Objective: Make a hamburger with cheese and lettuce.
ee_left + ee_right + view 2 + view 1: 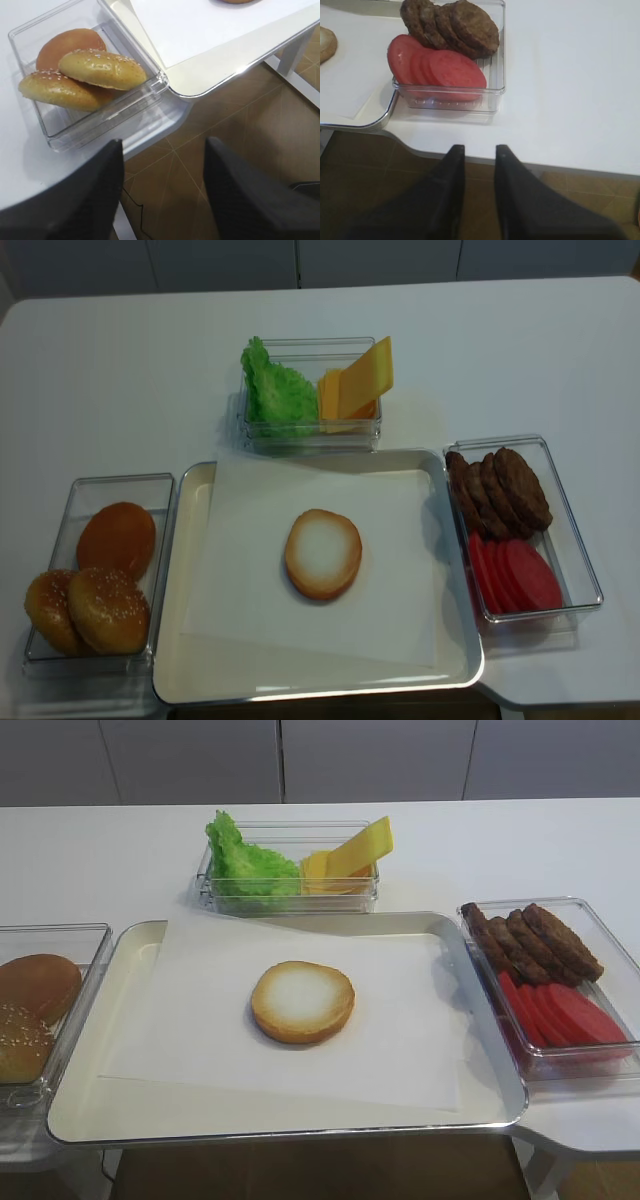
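Note:
The bun half (302, 1001) lies cut face up on white paper in the middle of the metal tray (135, 948); it also shows in the realsense view (323, 553). The lettuce (245, 860) and the cheese slices (350, 855) share a clear box behind the tray. Neither gripper shows in the exterior views. My left gripper (164, 141) is open and empty, off the table's front left corner, over the floor. My right gripper (479, 147) is empty, its jaws a narrow gap apart, off the table's front right edge.
A clear box left of the tray holds sesame bun tops (102, 68) and a plain bun (117, 536). A clear box on the right holds meat patties (455, 25) and tomato slices (437, 67). The brown floor lies below both grippers.

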Robot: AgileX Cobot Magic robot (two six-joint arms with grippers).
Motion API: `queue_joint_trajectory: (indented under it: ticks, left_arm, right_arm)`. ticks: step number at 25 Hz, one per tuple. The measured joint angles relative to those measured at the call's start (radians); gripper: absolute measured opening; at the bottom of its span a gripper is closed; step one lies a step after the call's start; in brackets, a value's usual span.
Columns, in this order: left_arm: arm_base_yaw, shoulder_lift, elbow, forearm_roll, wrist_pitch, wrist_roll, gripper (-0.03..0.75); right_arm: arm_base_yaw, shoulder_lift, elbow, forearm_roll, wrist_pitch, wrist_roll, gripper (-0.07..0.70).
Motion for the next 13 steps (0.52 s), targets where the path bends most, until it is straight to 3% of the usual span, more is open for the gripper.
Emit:
queue_joint_trajectory:
  ticks: [13]
  left_arm:
    - [0.0,0.0,0.0,0.0,0.0,0.0,0.384]
  right_arm:
    - [0.0,0.0,0.0,0.0,0.0,0.0,0.181]
